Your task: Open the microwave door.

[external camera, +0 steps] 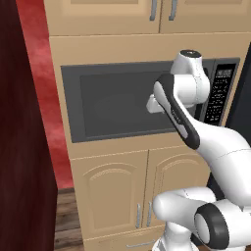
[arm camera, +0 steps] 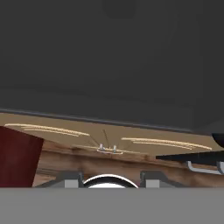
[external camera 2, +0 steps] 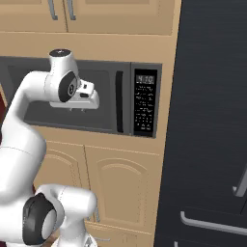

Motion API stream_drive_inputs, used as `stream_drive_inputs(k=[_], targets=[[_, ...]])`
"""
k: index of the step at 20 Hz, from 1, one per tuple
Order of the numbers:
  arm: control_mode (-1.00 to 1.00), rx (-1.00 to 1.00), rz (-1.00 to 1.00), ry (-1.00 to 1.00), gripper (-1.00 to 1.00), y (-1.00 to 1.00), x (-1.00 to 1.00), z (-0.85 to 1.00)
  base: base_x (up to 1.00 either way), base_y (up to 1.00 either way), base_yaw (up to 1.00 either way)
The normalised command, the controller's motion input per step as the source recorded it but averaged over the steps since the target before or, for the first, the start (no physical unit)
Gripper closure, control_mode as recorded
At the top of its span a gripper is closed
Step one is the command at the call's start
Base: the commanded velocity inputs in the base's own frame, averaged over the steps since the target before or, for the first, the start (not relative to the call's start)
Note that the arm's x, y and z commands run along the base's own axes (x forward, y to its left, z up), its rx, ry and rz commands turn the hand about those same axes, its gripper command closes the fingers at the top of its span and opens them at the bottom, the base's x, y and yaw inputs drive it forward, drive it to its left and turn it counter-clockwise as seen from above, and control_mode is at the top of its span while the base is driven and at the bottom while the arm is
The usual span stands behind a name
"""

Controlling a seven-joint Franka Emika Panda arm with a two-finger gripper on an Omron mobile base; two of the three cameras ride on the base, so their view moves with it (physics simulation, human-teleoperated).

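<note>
My hand [external camera 2: 86, 110] hangs open and empty just before the microwave door [external camera: 117, 100], a stiff, smooth, hinged panel still flush in the microwave [external camera 2: 96, 96], and I judge the black bar handle [external camera 2: 119, 102], just beside the button panel [external camera 2: 145, 102], the only sound hold.

The tall beige wooden cabinet wall [external camera: 132, 49] carries the large dark grey built-in microwave [external camera: 122, 100] — set flush in its opening; beige doors with silver handles [external camera: 110, 196] stand below, above a brown plank floor [external camera: 63, 220].
</note>
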Motion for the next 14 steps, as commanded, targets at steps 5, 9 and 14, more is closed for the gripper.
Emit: stream_drive_inputs(k=[5,9,14], targets=[[-1.0,0.05,0.0,-0.14,-1.0,-0.29,-0.39,0.0,0.0,0.0,0.0],[-1.0,0.03,0.0,-0.34,-1.0,-0.3,-0.73,0.0,0.0,0.0,0.0],[-1.0,0.01,0.0,-0.37,-1.0,-0.41,-0.7,0.0,0.0,0.0,0.0]])
